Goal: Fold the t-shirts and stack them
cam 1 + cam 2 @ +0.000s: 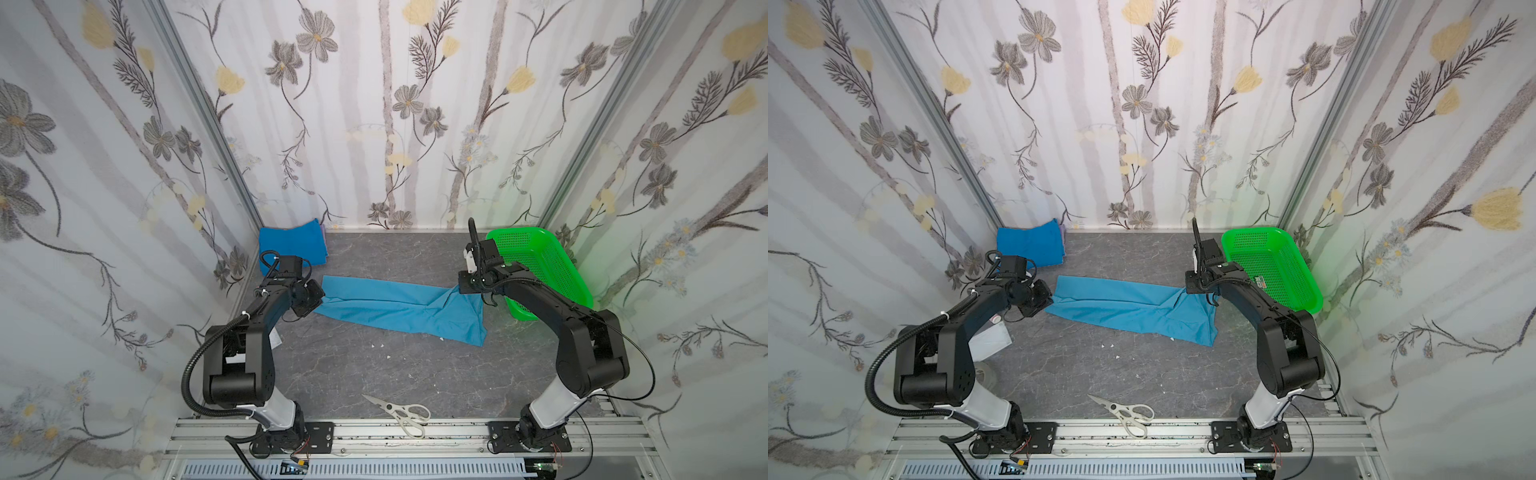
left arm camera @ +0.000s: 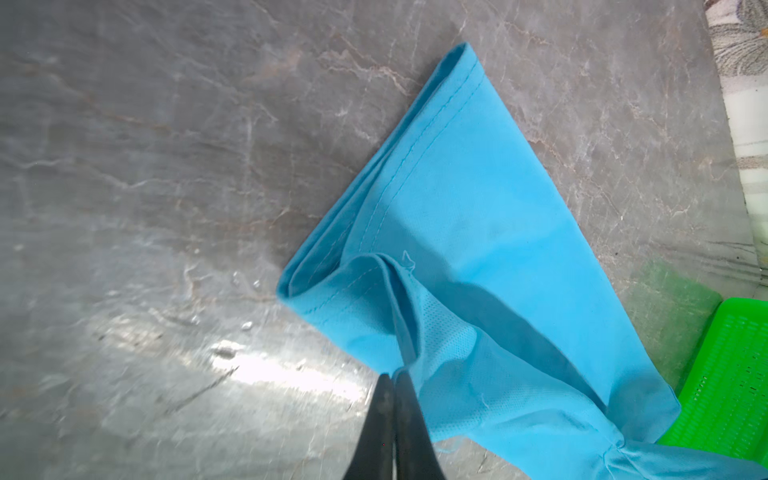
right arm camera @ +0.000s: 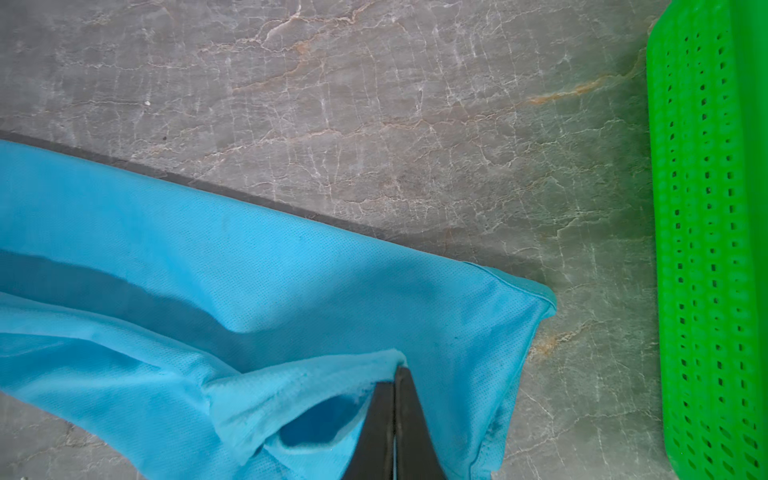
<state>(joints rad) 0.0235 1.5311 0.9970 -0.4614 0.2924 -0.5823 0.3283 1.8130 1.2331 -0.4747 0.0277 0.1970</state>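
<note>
The light sky-blue soft cloth t-shirt [image 1: 395, 307] lies across the middle of the grey marbled tabletop [image 1: 374, 365] as a long, lengthwise-folded strip. Its long axis runs from the left arm's side to the right arm's side, slanting a little toward the front on the right. That right end is the wider one, with a loose flap trailing toward the front edge.

The left gripper [image 2: 394, 376] is clamped tight on a raised ridge of cloth at the narrow end. The right gripper [image 3: 395, 372] is pinched on a bunched edge at the wide end, where a shadow under the cloth suggests it is slightly lifted.

The step in hand looks like a lengthwise fold, bringing one long edge over the strip. To do it well, both ends should rise together with the strip taut, and the trailing flap should be tucked square before laying down. Otherwise the layers will likely skew.

The darker saturated blue cloth t-shirt [image 1: 291, 245] sits folded in the far left corner, the likely stacking spot. A green perforated plastic basket [image 1: 536, 249] stands just beyond the right arm. White-handled scissors [image 1: 401, 411] lie near the front rail, well apart.
</note>
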